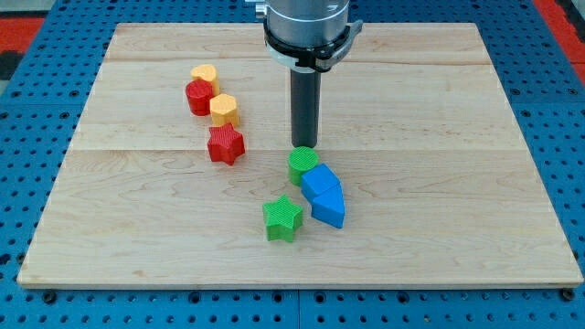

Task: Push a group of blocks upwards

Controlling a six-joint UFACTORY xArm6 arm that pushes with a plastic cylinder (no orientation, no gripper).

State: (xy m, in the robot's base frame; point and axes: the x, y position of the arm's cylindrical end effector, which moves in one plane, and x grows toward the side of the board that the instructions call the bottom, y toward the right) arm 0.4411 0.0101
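Note:
My tip (304, 145) sits just above the green round block (302, 164), close to or touching its upper edge. Two blue blocks lie against it to the lower right: a blue cube-like block (320, 182) and a blue wedge-shaped block (329, 208). A green star block (282, 217) lies below and left of them. At the view's upper left is a cluster: a yellow heart-shaped block (205, 76), a red round block (198, 96), a yellow hexagonal block (224, 110) and a red star block (225, 144).
The blocks lie on a light wooden board (457, 183) set on a blue pegboard surface (27, 137). The arm's silver and black mount (307, 27) hangs above the board's upper middle.

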